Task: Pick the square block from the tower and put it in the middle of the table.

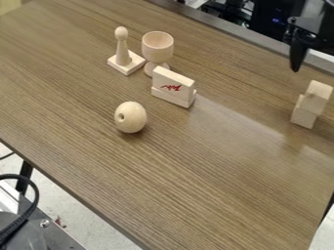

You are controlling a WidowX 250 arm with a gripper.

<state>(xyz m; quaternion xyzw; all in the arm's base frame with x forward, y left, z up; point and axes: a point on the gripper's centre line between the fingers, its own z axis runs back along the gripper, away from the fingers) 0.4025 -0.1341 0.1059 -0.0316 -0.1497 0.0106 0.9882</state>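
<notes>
In the camera view, you are looking down at a slant on a brown, wood-grained counter [196, 190], with a soft sheen lying across its right half. A grey rail [221, 23] is running along its far edge, and dark equipment [264, 24] with small blue lights is standing beyond. At the near left, a dark leg [25, 177] is showing beneath the counter, a black cable [36, 197] is curving over grey hardware [49, 234], and pale floor [98, 222] is stretching beside them.

Your gripper [297, 56] is hanging at the far right, above and beyond the tower [305, 117]. It is holding nothing, but you cannot tell how far open it is, as its dark parts are merging. The square block [320, 90] is sitting at the top of that small, pale tower on the right; its lower seam is hard to make out.

Toward the far left, a knobbed peg [122, 51] is standing on a square base, just beside a wooden goblet [157, 46]. A stacked pair of flat blocks [173, 85] with a red mark is partly hiding the goblet's foot. Nearer you, a round piece [130, 117] is resting, its hole facing left.
</notes>
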